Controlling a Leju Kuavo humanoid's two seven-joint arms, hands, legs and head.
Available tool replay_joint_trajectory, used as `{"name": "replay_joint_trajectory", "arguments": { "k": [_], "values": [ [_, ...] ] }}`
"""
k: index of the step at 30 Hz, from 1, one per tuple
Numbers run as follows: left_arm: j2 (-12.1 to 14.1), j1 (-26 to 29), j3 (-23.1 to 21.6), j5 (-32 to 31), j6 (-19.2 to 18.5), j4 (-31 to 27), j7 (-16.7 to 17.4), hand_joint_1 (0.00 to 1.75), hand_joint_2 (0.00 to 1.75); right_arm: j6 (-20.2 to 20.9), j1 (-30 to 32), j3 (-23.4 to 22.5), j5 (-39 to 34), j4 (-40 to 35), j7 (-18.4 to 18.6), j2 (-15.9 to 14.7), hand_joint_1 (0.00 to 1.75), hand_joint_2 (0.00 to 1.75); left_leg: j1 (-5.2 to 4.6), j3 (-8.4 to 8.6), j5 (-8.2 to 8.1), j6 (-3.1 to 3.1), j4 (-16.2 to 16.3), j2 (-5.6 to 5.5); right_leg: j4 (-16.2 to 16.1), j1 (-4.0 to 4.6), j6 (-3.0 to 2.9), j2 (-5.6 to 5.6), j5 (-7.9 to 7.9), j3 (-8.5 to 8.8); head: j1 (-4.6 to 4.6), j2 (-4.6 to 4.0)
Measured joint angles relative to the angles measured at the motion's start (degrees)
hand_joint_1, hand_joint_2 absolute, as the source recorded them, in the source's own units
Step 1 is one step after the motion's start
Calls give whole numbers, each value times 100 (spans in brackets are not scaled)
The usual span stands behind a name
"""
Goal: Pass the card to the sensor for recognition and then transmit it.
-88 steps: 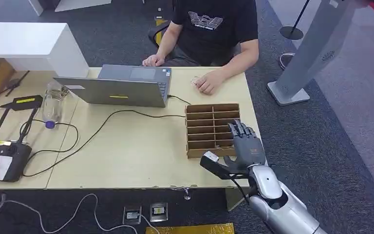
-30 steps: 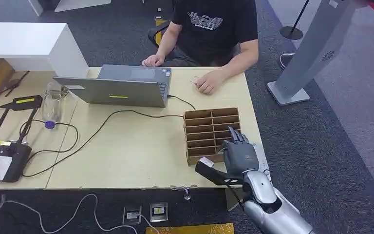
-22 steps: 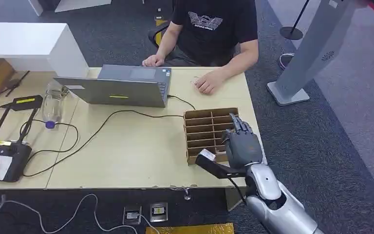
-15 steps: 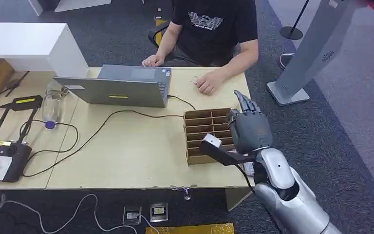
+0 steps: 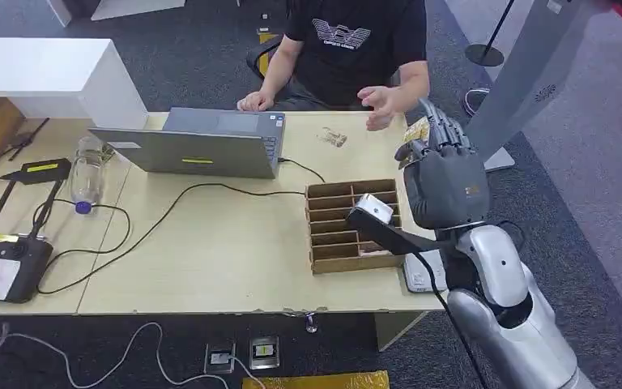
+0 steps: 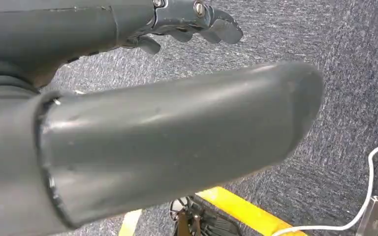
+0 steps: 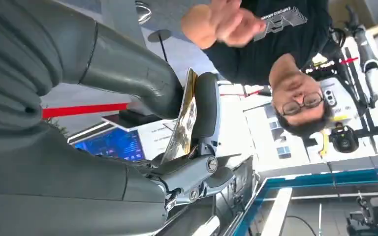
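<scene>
A long pale wooden desk (image 5: 235, 243) carries a grey open laptop (image 5: 202, 146), a brown cardboard divider tray with rows of narrow slots (image 5: 348, 223), and a black remote controller with two antennas at its far left end. A seated person in a black T-shirt (image 5: 356, 40) faces the robot across the desk, one raised, open hand (image 5: 382, 104) reaching toward it.

The robot's silver right arm (image 5: 502, 308) rises from the lower right, forearm steep, wrist lifted above the tray. Its dark grey right hand (image 5: 445, 182) is turned back-of-hand to the head camera, fingers pointing up and away toward the person.

That hand pinches a small gold-patterned card (image 7: 182, 123) between thumb and a finger, the card standing on edge well above the desk, near the person's reaching hand.

The handover seems to be the step in hand. It would go best with the card's free edge offered outward, the grip firm until the person has hold.

The left hand (image 6: 192, 19) hangs over grey carpet, fingers open, holding nothing.
</scene>
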Motion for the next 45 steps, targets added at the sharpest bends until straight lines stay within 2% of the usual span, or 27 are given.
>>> {"name": "replay_joint_trajectory", "arguments": {
  "k": [3, 7, 10, 13, 18, 21, 29, 31, 32, 34, 35, 45],
  "values": [
    [0, 0, 0, -24, 0, 0, 0, 0, 0, 7, -1, -28, 46, -37, -44, 0, 175, 175, 0, -1, 0, 0, 0, 0, 0, 0, 0, 0, 0, -1, 0, 0],
    [0, -2, 0, -109, -59, -2, -11, 0, 0, 20, -103, -41, 243, 103, -293, 11, 175, 175, 0, -5, 0, 0, -1, -1, 1, 0, 0, 0, 0, -1, -2, 0],
    [0, -15, -2, -175, -101, -2, -17, 0, 0, -90, -309, -22, 378, 567, -514, 57, 175, 175, 0, -8, 0, 0, -1, -2, 2, 0, 0, -4, 0, 1, -2, 0],
    [0, -20, -2, -243, -129, 0, -17, 0, 0, -426, -676, 35, 527, 1275, -756, 212, 175, 175, 0, -8, 3, -2, -1, -3, 4, 0, -4, -2, 4, -1, 0, 0],
    [0, -41, -4, -299, -177, 0, -18, 0, 0, -474, -1169, 146, 695, 2351, -800, 484, 175, 175, 1, -15, 9, -3, -1, -17, 5, 1, -4, -20, 4, -3, 2, 0],
    [2, -43, -7, -341, -225, 0, -17, 0, 0, -314, -1404, 184, 693, 2779, -695, 592, 175, 175, 1, -14, 9, -3, 0, -17, 4, 1, -5, -19, 4, -5, 0, 0],
    [24, -37, -118, -450, -361, 0, 15, 0, 0, -96, -1504, 267, 675, 3213, -610, 660, 175, 175, 0, -16, 7, -3, 0, -16, 2, 0, -5, -19, 3, -7, 0, 0],
    [28, -41, -149, -452, -380, 0, 26, 0, 0, -90, -1519, 275, 675, 3287, -608, 660, 5, 175, 0, -15, 7, -4, 0, -16, 1, 0, -5, -18, 3, -7, -2, 0],
    [28, -42, -153, -455, -404, 0, 35, 0, 0, -87, -1526, 284, 675, 3322, -603, 660, 0, 175, 0, -15, 7, -4, 0, -16, 2, 0, -5, -18, 3, -7, 0, 0],
    [28, -49, -162, -461, -415, 0, 70, 0, 0, -129, -1531, 306, 675, 3364, -579, 660, 0, 175, 0, -14, 7, -4, 0, -16, 2, 1, -5, -18, 3, -7, 0, 0],
    [26, -52, -173, -461, -415, 0, 74, 0, 0, -164, -1531, 313, 675, 3384, -573, 660, 0, 0, 1, -13, 8, -4, 0, -15, 2, 1, -5, -18, 3, -6, 0, 0],
    [28, -64, -249, -461, -378, 0, 79, 0, 0, -411, -1586, 304, 675, 3445, -640, 662, 0, 0, 1, -11, 8, -4, 0, -14, 2, 1, -5, -13, 3, -7, 0, 0]
  ]
}}
